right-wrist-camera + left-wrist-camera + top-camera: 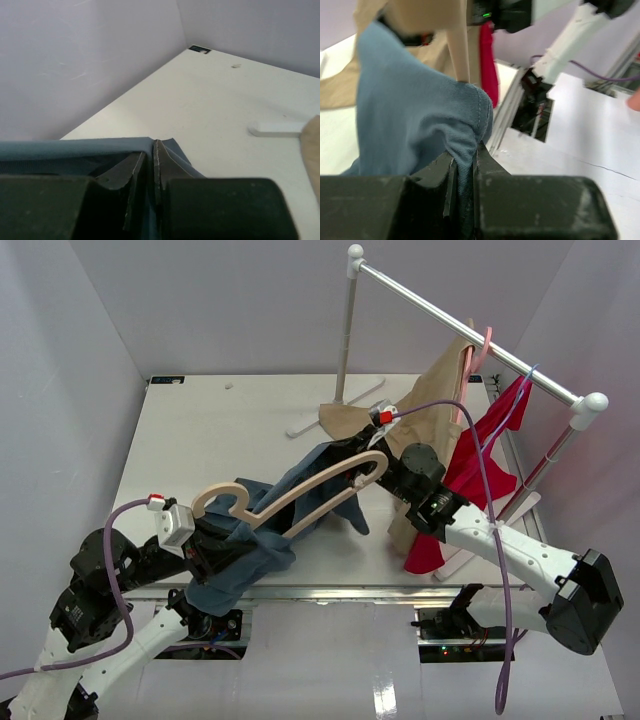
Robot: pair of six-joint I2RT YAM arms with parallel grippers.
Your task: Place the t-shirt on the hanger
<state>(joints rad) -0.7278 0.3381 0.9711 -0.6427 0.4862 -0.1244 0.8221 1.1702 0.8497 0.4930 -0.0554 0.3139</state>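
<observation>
Left gripper (464,160): mine, pinched on a fold edge of the dark slate-blue fabric t-shirt (235,565).
Right gripper (154,155): mine, clamped on another t-shirt edge.
T-shirt: slung between both, with the pale beige wooden hanger (330,473) across it.
Room: bare white table (200,430) far-left.

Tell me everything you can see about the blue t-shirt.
The t-shirt is plain slate-blue soft fabric, bunched and creased, held above the table between both arms. The left gripper pinches a fold with a stitched seam; the right gripper pinches an edge. The hanger lies across it, one end tucked into the cloth.
</observation>
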